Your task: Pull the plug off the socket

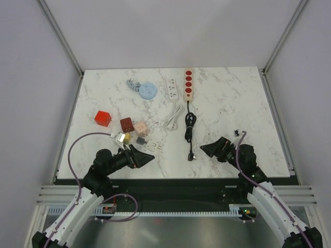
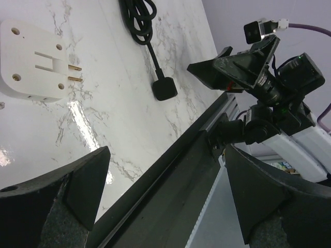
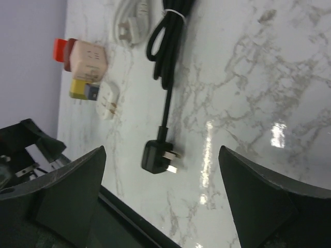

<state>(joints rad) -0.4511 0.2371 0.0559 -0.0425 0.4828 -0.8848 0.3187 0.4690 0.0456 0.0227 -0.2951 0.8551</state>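
Marble table point(image 1: 232, 103) | grey walls point(image 1: 31, 77) | black plug point(image 1: 192, 156) lying loose near front edge

I have the plug point(image 1: 192, 156) lying on the counter point(image 1: 243, 103) between my left tool point(image 1: 147, 157) and right tool point(image 1: 205, 149), nearer the right one. Its cord point(image 1: 190, 126) runs away from both tools to a strip point(image 1: 188, 83) at the far edge. Just ahead of the left tool sits an adapter point(image 1: 155, 145), with a cluster of cubes point(image 1: 126, 124) beyond it. A second strip point(image 1: 172, 89) lies beside the first, on the left tool's side.
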